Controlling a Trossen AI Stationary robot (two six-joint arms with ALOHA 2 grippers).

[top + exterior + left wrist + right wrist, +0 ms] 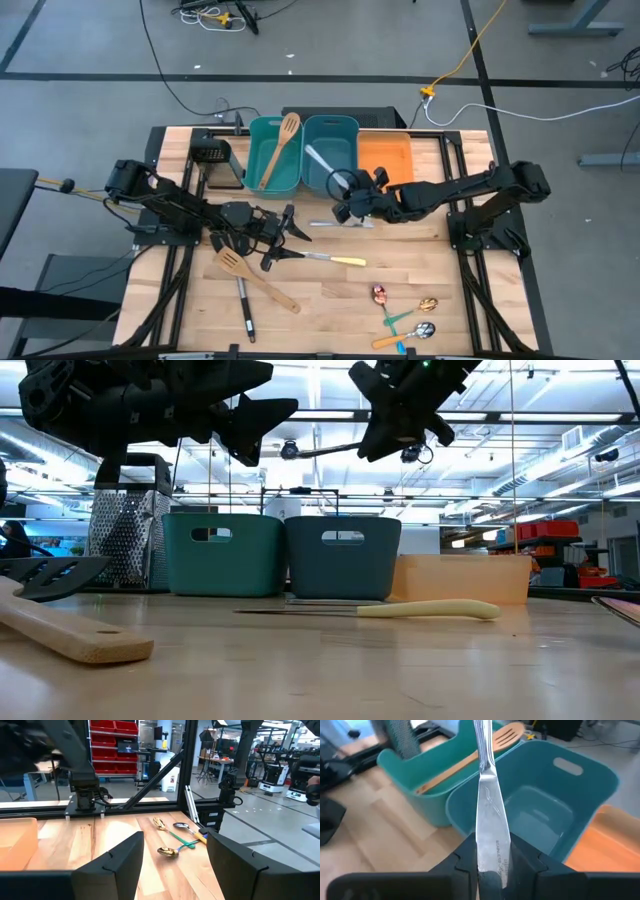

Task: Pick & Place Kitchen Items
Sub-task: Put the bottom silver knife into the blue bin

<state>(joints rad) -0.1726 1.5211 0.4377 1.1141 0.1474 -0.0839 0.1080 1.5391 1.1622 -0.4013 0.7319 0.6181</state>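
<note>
R claw (490,865) pinching silver knife (487,805) over blue bin (330,152), spatula (278,150) in teal bin (270,155), L claw (287,228) spread

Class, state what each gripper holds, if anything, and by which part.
The right gripper holds a silver knife by its engraved end, over the blue bin. The left gripper is open and holds nothing.

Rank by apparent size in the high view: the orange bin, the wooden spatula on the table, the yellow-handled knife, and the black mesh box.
1. orange bin, the largest by area.
2. wooden spatula, the longest utensil.
3. yellow-handled knife and black mesh box: unsure, since the knife looks longer but thin and the box is shorter but bulkier.
</note>
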